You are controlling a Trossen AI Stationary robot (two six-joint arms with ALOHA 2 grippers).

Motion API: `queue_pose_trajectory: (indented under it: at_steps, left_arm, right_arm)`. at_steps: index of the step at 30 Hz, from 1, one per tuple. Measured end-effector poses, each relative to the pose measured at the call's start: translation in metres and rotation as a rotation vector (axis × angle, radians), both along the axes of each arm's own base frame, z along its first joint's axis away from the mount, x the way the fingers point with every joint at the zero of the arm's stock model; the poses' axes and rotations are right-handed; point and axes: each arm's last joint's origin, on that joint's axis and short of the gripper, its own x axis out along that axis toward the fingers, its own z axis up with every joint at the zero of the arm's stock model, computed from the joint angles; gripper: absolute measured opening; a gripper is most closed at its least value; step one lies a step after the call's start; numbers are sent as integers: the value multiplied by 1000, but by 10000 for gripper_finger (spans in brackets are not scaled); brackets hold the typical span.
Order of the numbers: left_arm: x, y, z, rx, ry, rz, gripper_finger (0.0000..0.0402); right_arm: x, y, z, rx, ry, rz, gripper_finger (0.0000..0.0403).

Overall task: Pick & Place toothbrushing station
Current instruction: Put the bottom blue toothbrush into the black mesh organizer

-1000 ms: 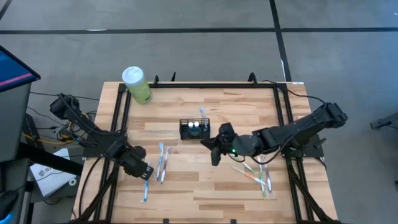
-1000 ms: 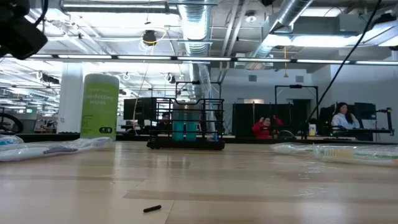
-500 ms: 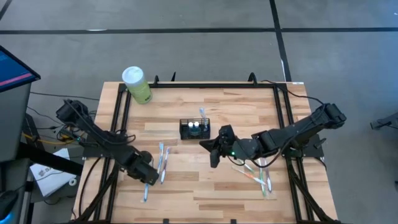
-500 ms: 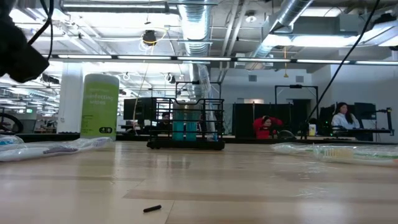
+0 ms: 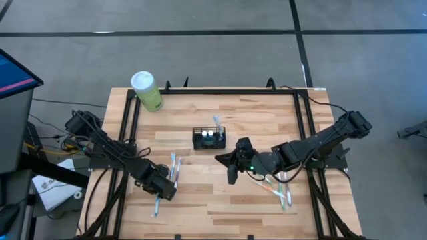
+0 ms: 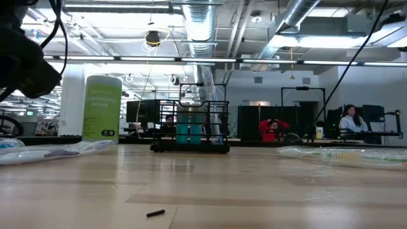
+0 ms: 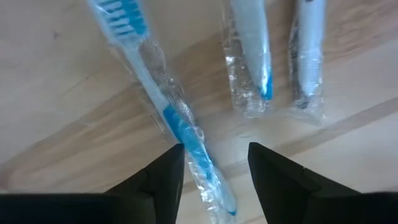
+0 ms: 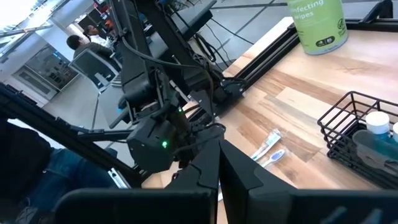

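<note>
One black wire-mesh caddy mid wooden table, three wrapped toothbrushes under released left gripper, right gripper clenched, empty, one green canister.

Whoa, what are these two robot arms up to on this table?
They are sorting wrapped toothbrushes into a black wire caddy in the middle of the table. The left gripper hangs low over a blue wrapped toothbrush, jaws open on either side of its handle, not yet gripping it. Two more wrapped brushes lie beside it. The right gripper waits, jaws shut, just in front of the caddy, near another small pile of toothbrushes. A green canister stands at the far corner.
</note>
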Motion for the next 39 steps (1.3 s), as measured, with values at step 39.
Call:
queue_pose_trajectory:
  at_steps: [39]
  left_arm:
    - [-12,6,-6,-17,32,18,163]
  right_arm:
    - [1,-2,-1,-19,8,-1,0]
